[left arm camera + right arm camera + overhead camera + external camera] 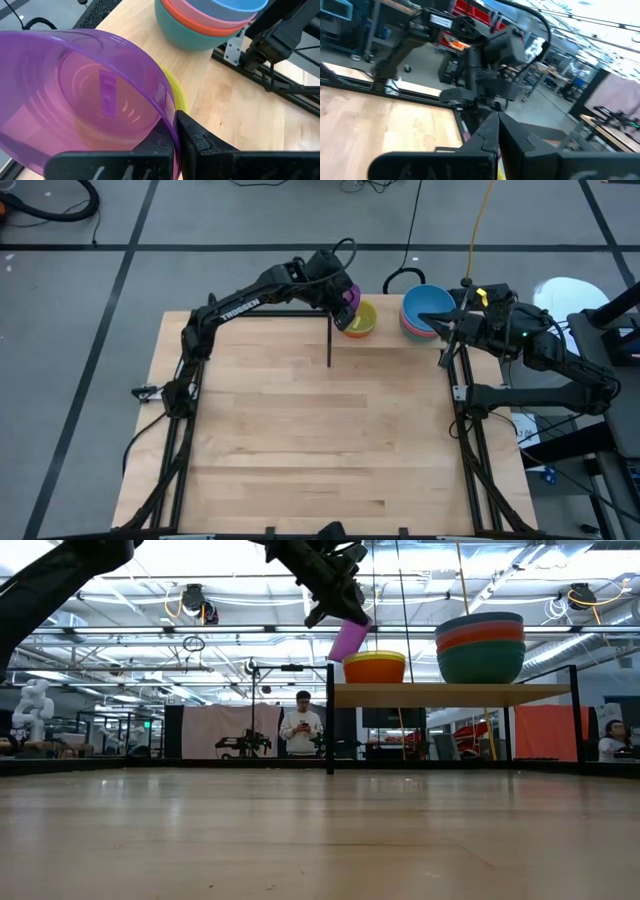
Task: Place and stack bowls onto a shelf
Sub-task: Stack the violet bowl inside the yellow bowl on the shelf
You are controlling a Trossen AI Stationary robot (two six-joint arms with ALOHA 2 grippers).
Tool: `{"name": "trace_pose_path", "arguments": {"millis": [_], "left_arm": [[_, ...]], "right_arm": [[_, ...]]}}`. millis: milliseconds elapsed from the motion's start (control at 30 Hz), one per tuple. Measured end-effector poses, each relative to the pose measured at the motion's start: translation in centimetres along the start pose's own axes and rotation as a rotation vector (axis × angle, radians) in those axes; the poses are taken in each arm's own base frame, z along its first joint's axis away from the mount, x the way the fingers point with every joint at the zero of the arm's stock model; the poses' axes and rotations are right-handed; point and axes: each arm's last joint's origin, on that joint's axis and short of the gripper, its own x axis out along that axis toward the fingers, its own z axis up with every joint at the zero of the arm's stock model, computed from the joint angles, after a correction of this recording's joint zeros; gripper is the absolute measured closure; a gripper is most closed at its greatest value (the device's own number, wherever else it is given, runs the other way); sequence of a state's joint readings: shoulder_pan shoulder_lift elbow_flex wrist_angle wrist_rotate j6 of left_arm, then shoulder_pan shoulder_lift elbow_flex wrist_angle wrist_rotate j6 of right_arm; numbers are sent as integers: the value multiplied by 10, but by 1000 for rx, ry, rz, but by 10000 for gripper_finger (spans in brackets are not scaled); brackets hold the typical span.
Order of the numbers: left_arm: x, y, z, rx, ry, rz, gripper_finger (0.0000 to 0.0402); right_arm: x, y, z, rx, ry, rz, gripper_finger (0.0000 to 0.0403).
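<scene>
**Purple bowl held above the shelf's smaller stack**

You see a light-wood surface [320,440] from above, with two dark arms reaching toward its far edge. A small light-wood shelf with a thin black bar [440,694] stands raised there on dark legs.

The left end effector [345,302] is clenched on the rim of a translucent purple plastic bowl [85,95]. In the left wrist view the two dark fingers [192,137] pinch the bowl's wall, one inside and one outside. In the low view the purple bowl hangs tilted, clear of the shelf, just above and to one side of a short stack on the shelf: a yellow plastic bowl [375,657] nested in an orange plastic bowl [374,671].

Beside that stack on the shelf sits a taller one. You can make out a teal plastic bowl [481,663] at the bottom, then a red-orange bowl [480,636], then a blue bowl [427,302] on top; a pink rim [210,11] shows between them in the left wrist view.

The right end effector [447,323] waits near the taller stack, its fingers closed together on nothing.

Beyond the surface, a person [301,726] stands in the room.
</scene>
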State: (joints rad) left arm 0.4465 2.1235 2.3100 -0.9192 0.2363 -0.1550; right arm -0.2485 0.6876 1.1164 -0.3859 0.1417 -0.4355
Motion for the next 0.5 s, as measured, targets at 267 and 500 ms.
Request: {"name": "trace_pose_path", "arguments": {"millis": [267,500], "left_arm": [[6,1,-4,18,32,2,397],[26,1,-11,21,76,-9,371]], "right_arm": [[0,-2,-1,-3,30,-64,403],[0,-2,-1,-3,30,-63,403]]}}
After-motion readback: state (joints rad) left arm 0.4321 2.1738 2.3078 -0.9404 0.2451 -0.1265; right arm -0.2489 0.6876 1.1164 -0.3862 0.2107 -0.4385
